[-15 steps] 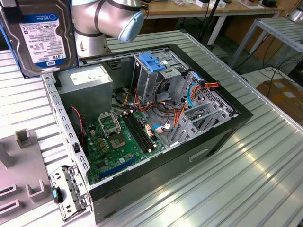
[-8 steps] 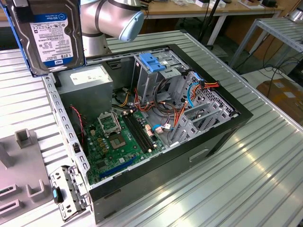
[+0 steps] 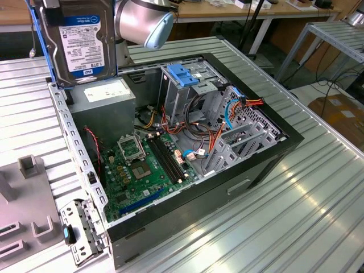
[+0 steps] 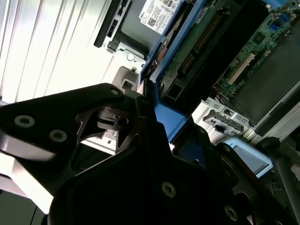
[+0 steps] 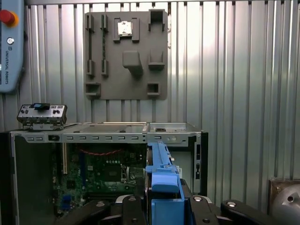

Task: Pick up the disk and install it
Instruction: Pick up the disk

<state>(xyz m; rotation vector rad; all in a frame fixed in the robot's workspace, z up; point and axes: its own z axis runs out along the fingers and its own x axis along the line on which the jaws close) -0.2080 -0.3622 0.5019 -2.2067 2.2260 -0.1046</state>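
Between the jaws is the disk point(image 3: 79, 42), gripped on both sides and held clear above the open case point(image 3: 256, 165). Its upper end runs off the exterior view, and the arm's joint point(image 3: 145, 23) covers the space just beside it. In that view the disk shows a grey metal face with a blue-and-white label and a bright blue rail down one long edge. In the first wrist view the gripper point(image 5: 161, 208) is partly cut off. Its black fingers point(image 5: 197, 211) flank the disk point(image 5: 161, 176), seen edge-on as a blue strip. Beyond the jaws lie the board point(image 5: 103, 173) and a grey plate point(image 5: 126, 56). In the second wrist view dark gripper parts hide only the lower end of the blue rail point(image 4: 171, 119).
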